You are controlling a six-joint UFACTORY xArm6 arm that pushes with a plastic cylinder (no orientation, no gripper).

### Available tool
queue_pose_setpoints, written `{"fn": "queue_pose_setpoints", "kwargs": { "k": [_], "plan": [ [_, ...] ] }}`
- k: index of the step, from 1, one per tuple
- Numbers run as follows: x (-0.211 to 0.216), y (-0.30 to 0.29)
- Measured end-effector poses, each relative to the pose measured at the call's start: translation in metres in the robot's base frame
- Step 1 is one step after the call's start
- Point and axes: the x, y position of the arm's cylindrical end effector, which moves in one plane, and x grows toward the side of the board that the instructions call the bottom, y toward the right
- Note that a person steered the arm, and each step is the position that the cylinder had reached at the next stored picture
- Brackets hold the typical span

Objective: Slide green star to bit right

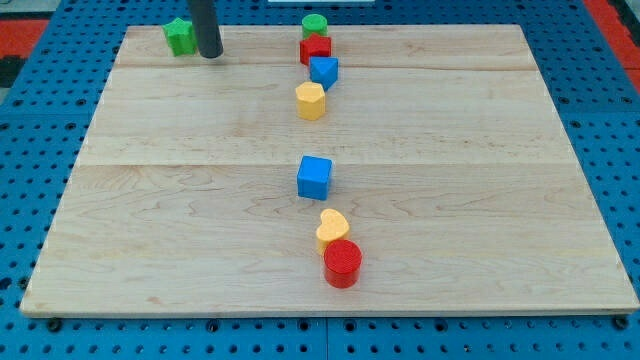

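The green star (180, 36) sits near the top left corner of the wooden board (150, 200). My tip (210, 55) rests on the board just to the right of the star, close to it or touching its right side. The dark rod rises from the tip out of the view's top.
A green cylinder (315, 25), a red block (315, 48), a blue block (324, 71) and a yellow block (311, 101) form a line at top centre. A blue cube (314, 177), a yellow heart (332, 229) and a red cylinder (342, 263) lie lower centre.
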Motion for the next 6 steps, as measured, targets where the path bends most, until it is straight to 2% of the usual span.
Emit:
{"fn": "queue_pose_setpoints", "kwargs": {
  "k": [1,2,4,5,6],
  "plan": [
    [0.001,0.033],
    [-0.03,0.08],
    [-0.055,0.079],
    [-0.054,0.115],
    [-0.015,0.185]
  ]
}}
